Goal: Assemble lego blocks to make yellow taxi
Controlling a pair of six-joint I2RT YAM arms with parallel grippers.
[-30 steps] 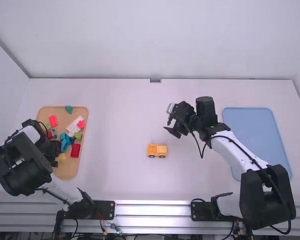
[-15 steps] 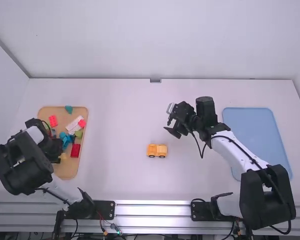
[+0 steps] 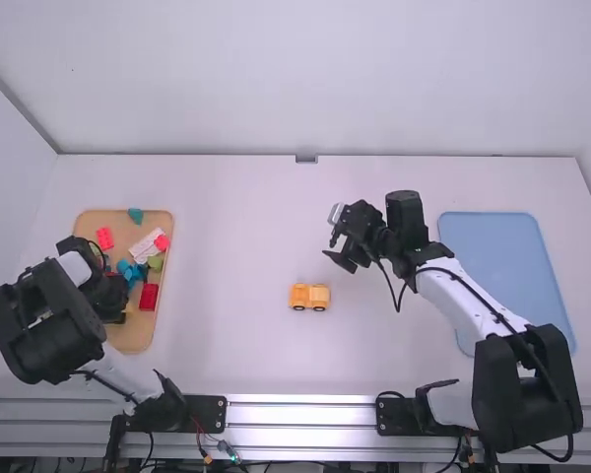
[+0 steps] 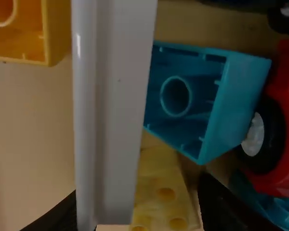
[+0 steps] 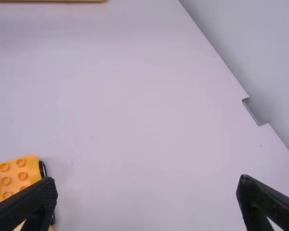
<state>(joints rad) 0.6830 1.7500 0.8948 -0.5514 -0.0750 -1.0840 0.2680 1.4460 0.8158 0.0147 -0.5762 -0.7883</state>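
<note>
Tray (image 3: pixel 130 341), tan, with mixed blocks, under left pincer (image 3: pixel 113 299); its fingers are apart, yellow block (image 4: pixel 164 192) between them, can't tell if gripped; teal block (image 4: pixel 241 96) near that pincer; yellow vehicle (image 3: pixel 309 297) on worktop (image 3: pixel 236 345), near right pincer (image 3: pixel 335 238), on its arm-base side; right pincer wide open, nothing held; blue mat (image 3: pixel 502 256) to its right.

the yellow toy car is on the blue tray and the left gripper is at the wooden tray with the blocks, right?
The yellow toy car is not on the blue tray: the high view shows it on the white table, between the two trays. The rest holds: the left gripper is at the wooden tray with the blocks.
</note>
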